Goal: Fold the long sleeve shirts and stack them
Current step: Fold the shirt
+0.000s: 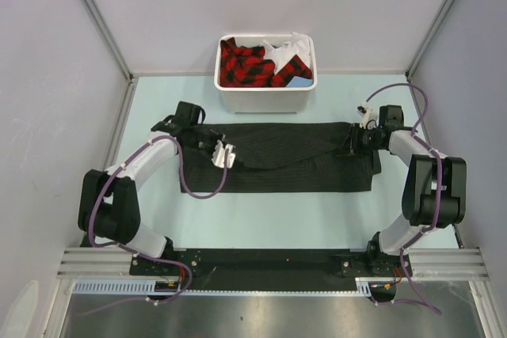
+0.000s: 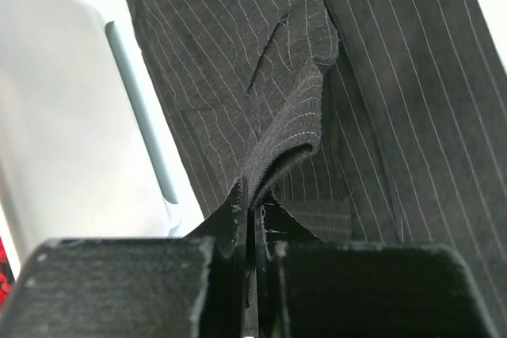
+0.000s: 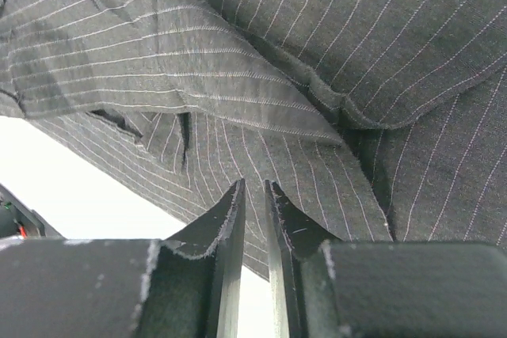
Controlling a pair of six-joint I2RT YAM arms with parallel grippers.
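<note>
A black pinstriped long sleeve shirt lies spread in a wide band across the middle of the table. My left gripper is at its left end, shut on a raised fold of the cloth. In the left wrist view that fold runs straight into the closed fingertips of the gripper. My right gripper hovers over the shirt's right end. In the right wrist view its jaws stand a narrow gap apart with nothing between them, and the pinstriped shirt lies beyond.
A white bin stands just behind the shirt at the back centre, holding red-and-black checked clothes and pale cloths. White walls close the table in on the left, right and back. Bare light-blue tabletop lies in front of the shirt.
</note>
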